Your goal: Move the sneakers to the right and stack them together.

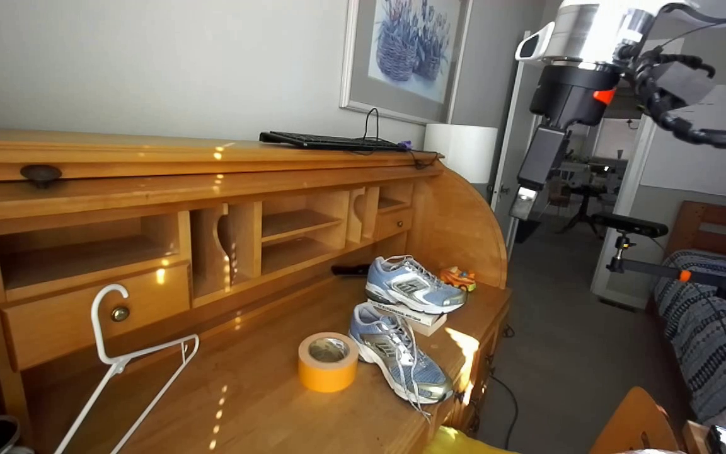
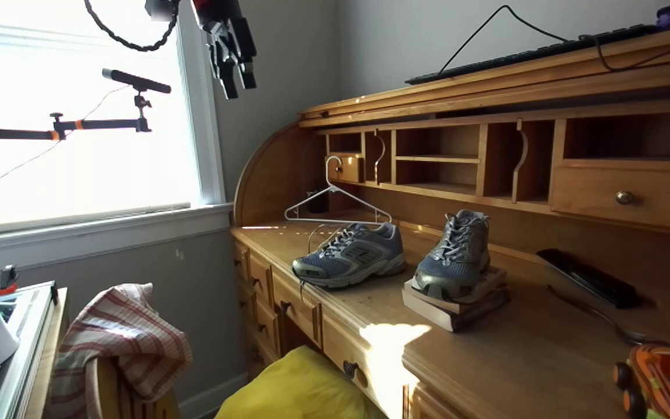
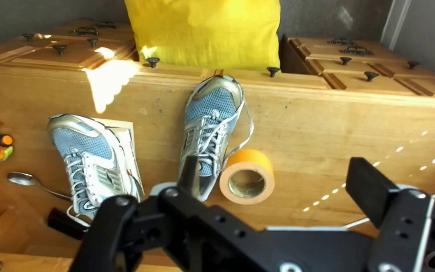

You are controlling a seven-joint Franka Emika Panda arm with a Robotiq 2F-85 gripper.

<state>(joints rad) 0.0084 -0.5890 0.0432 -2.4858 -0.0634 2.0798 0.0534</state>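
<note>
Well below the tool (image 2: 239,86), apparently offset, sit both sneakers (image 2: 359,256).

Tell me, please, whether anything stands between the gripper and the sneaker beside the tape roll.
Nothing visible does: the gripper hangs high and the sneaker stands uncovered, though the tape roll close beside its heel half might crowd a grasp there.

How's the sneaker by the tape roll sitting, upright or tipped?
Upright: in both exterior views that sneaker rests sole-down on the desk, laced side up.
</note>
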